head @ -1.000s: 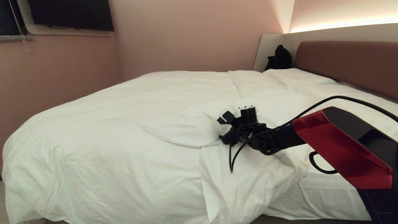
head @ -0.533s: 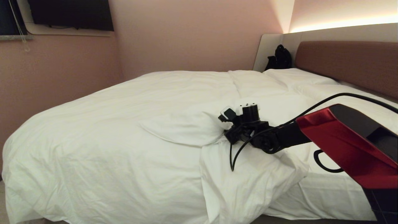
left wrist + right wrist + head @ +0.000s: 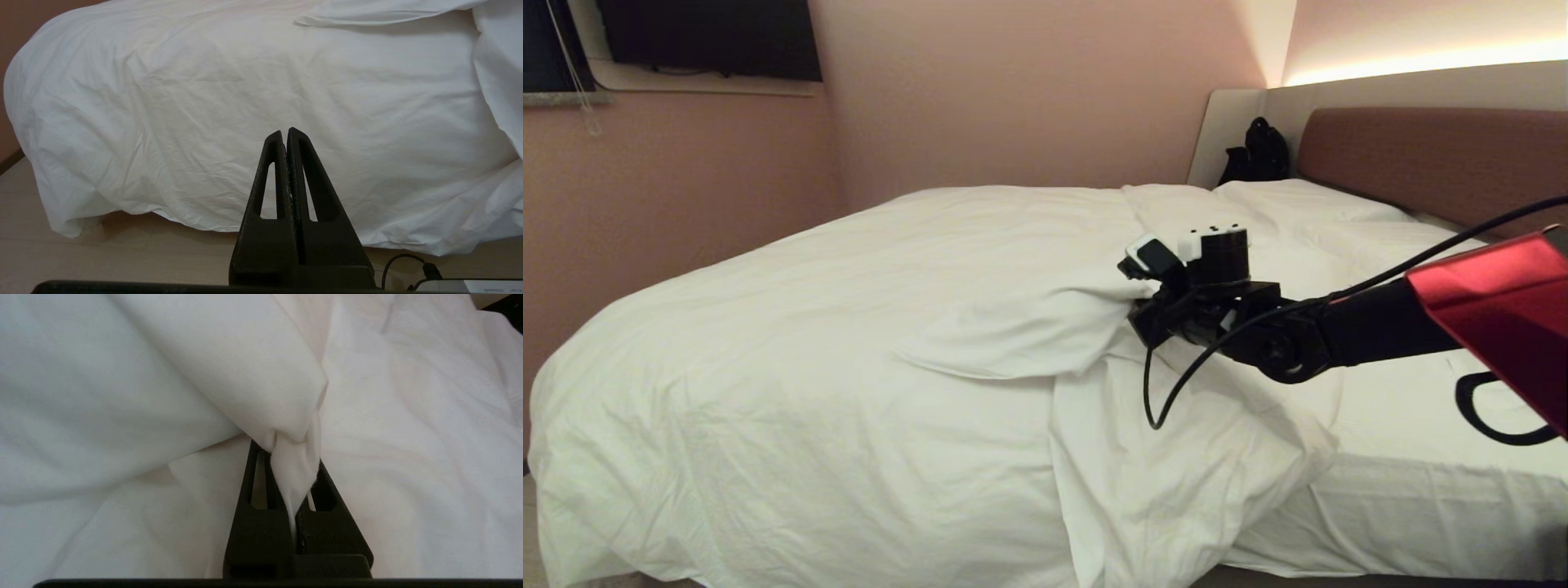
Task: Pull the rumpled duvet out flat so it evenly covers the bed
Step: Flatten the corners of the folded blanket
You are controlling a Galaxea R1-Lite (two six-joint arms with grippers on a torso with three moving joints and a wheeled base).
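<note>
White duvet [image 3: 261, 388] fold sits pinched inside the right gripper [image 3: 292, 465].

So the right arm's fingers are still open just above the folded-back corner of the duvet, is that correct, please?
Not quite: the right gripper has its fingers shut on the folded-back corner of the duvet, pinching the cloth between them. The right wrist view shows it; the head view shows the fold lifted.

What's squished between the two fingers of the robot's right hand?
A bunched fold of the white duvet. The right wrist view shows the right hand shut on it, cloth pinched between the black fingers with nothing else there.
</note>
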